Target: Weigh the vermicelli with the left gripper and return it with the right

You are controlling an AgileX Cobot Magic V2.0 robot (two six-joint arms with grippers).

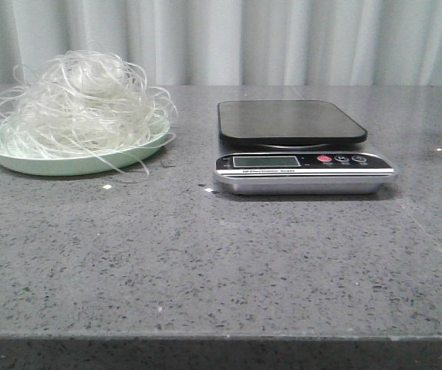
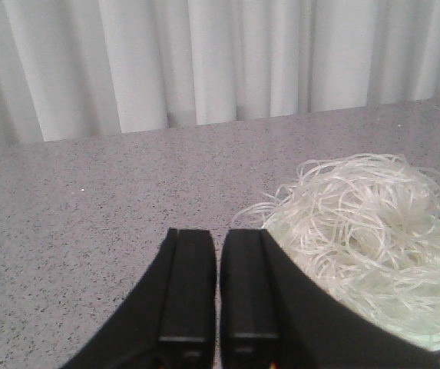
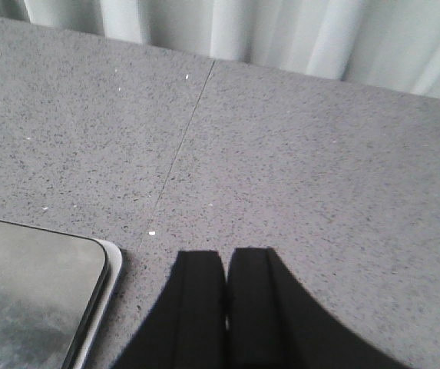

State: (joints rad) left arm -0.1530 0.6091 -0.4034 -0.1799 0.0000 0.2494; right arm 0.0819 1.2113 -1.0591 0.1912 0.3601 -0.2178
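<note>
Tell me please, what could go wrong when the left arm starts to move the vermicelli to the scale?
The vermicelli is a loose tangle with strands hanging over the plate rim, so some may drop or drag onto the table. The left claw is shut, so it must open first. The scale platform is flat and rimless, so strands may spill off.

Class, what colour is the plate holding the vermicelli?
Pale green; the plate under the vermicelli shows best in the front view.
</note>
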